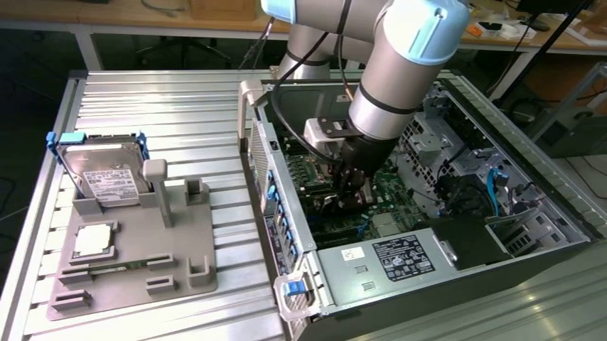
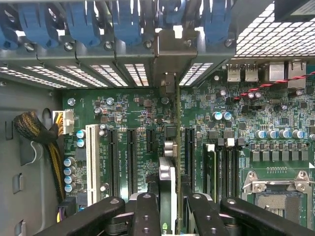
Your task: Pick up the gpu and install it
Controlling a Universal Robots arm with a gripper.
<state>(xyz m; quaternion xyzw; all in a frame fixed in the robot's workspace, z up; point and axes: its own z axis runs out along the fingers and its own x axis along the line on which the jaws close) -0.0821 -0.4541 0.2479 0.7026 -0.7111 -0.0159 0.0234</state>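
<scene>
Inside the open computer case (image 1: 531,241), my gripper (image 1: 349,186) reaches down over the green motherboard (image 1: 379,206). In the wrist view the gpu (image 2: 169,147) appears edge-on as a thin dark card between my two black fingers (image 2: 146,216), and my gripper (image 2: 172,216) is shut on it. The card stands upright over the motherboard (image 2: 128,110), among the long black expansion slots (image 2: 132,155). Its silver end bracket (image 2: 170,54) meets the case's rear slot wall, under the blue latches (image 2: 123,22). I cannot tell whether the card's lower edge sits in a slot.
On the slatted table, at the exterior view's left, a grey fixture (image 1: 180,270) holds a silver hard drive (image 1: 106,174) and a square processor (image 1: 95,241). The case also holds the power supply (image 1: 399,259), a processor socket (image 2: 275,196), memory slots (image 2: 221,167) and a cable bundle (image 2: 32,130).
</scene>
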